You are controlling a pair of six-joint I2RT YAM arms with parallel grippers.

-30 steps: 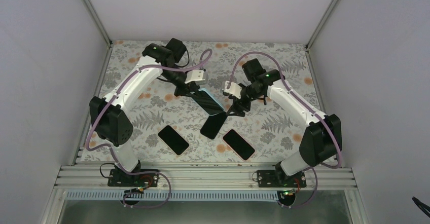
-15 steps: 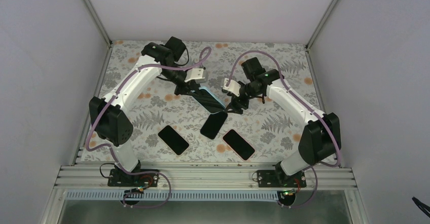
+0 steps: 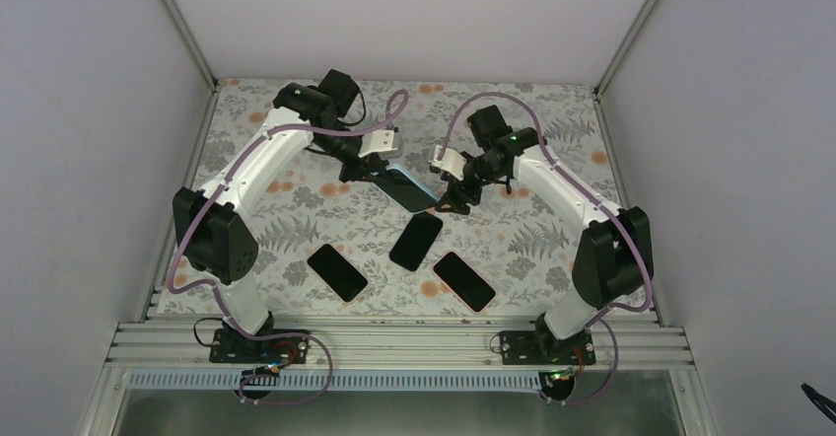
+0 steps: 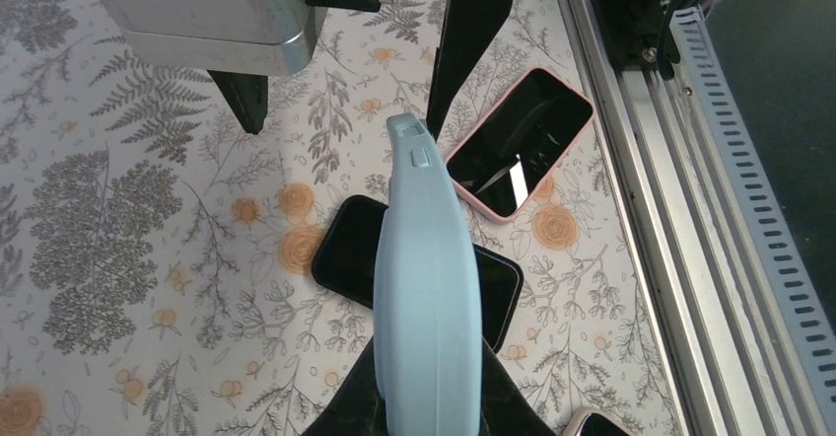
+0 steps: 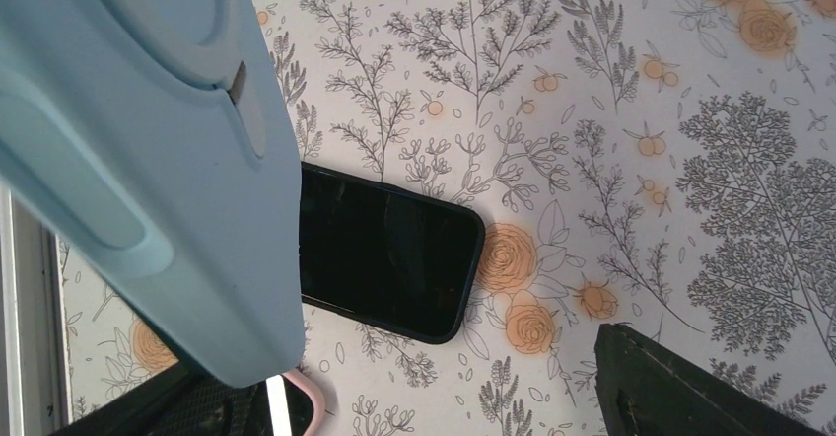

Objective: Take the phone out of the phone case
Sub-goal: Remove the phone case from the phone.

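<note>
**Left gripper clamps cased phone above table, right fingers spread at its free end**

Left gripper [image 4: 429,401]: black fingers [image 4: 340,411] pressed on both flat sides of the phone case [image 4: 426,288], gripping one end. The case is light blue, smooth and matte, with rounded edges and moulded button bumps near the far tip. It is seen edge-on in the left wrist view and held off the table. In the top view the phone [image 3: 406,191] shows as a dark glossy face inside the blue rim, so it sits in the case.

Right gripper [image 4: 343,132]: fingers wide apart, not closed on anything. The case's free end lies between them, close beside one black finger [image 4: 455,61]; cannot tell whether they touch. In the right wrist view the blue case fills the left side, over one finger, with the other finger well off at lower right.

Below on the table [image 3: 296,229], covered in a matte fern-and-orange-flower print:
- A black phone [image 5: 384,249] lies flat directly under the held case, screen glossy.
- A pink-cased phone [image 4: 518,145] is just beside it, towards the metal rail.
- A third dark phone [image 3: 338,271] lies apart, on the left arm's side.
</note>
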